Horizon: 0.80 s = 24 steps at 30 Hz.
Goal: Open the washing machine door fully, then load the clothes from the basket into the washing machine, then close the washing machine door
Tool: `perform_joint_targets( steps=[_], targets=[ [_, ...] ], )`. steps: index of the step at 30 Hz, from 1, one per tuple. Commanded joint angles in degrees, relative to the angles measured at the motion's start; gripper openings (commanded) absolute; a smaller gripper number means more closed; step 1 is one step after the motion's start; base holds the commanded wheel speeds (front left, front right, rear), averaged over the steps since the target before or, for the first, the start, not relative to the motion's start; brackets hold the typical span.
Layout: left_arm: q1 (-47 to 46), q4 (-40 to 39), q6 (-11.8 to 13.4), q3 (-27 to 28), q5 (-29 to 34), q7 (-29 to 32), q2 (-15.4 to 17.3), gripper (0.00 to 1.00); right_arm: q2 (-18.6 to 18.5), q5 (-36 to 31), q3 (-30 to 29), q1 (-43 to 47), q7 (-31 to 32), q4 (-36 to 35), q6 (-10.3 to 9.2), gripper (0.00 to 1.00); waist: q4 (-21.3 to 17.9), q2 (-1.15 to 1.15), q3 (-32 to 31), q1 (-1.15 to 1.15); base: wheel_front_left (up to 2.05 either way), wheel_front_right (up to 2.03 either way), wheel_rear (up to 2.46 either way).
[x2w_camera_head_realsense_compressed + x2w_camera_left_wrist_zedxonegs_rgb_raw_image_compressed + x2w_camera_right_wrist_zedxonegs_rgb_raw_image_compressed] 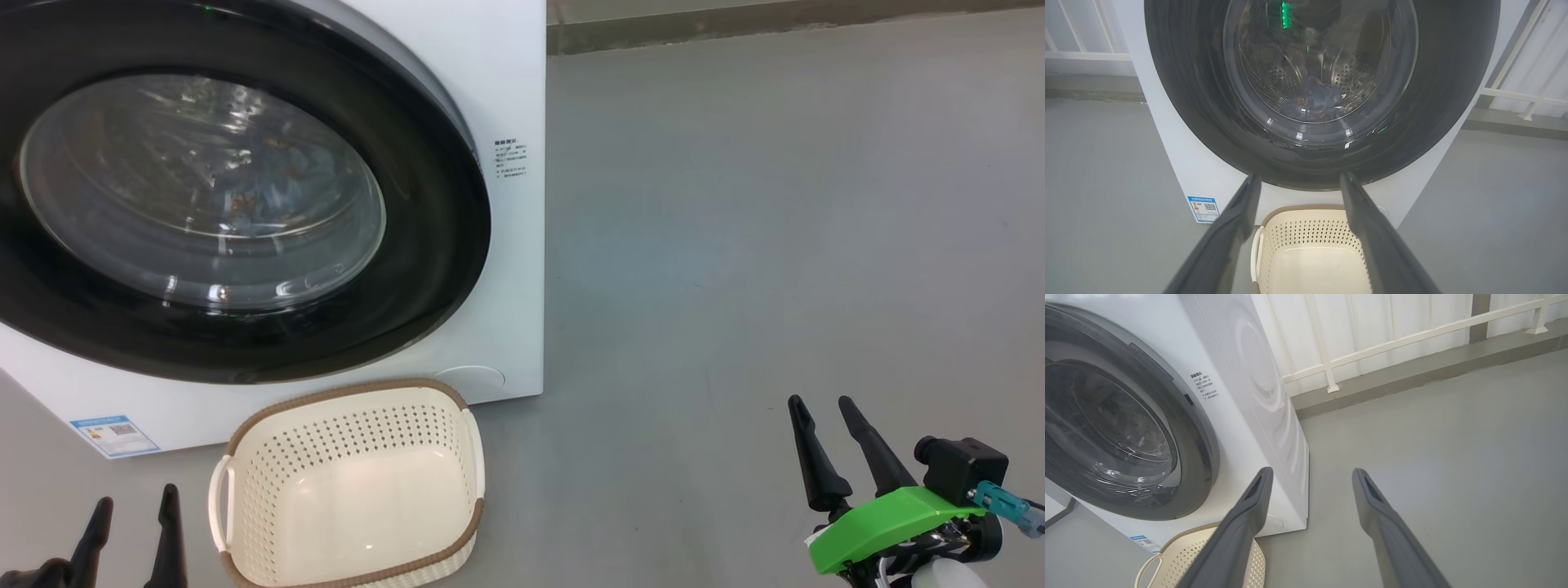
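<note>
Sitting empty, basket, clothes behind shut washing machine door

Smooth grey floor, spreading from 1 to 5 o'clock in the head view. White washing machine standing on it at 10 o'clock. Cream basket upright on it at 7 o'clock, just beside the machine's front base, contact unclear. Low grey kerb along the far edge, 12 to 1 o'clock.
</note>
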Motion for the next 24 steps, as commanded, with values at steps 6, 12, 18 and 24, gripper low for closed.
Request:
perform_joint_targets(
  steps=[6,12,18,24],
  targets=[
    [-1.01,-1.70,-0.14,2.32,0.79,-0.37,1.28,1.00,-0.25,-0.87,1.13,-0.40,-0.28,-1.49,-0.08,1.00,0.29,0.00,0.25,0.00,0.00,0.00,0.00],
    [-1.03,-1.80,-0.14,2.78,1.16,-0.37,1.11,1.00,-0.17,-1.03,1.24,-0.43,-0.28,-1.55,-0.08,1.00,0.40,0.00,0.41,0.00,0.00,0.00,0.00],
    [0.12,1.45,0.02,-0.06,0.74,0.08,-1.88,0.00,0.96,-0.27,0.07,0.64,0.05,1.79,0.00,0.00,0.40,0.00,0.48,0.00,0.00,0.00,0.00],
    [0.34,2.98,0.02,-0.52,-0.57,0.54,-3.87,0.00,1.80,0.94,-0.01,2.01,0.49,3.37,0.00,0.00,0.47,0.00,0.46,0.01,0.00,0.00,0.00]
  ],
)
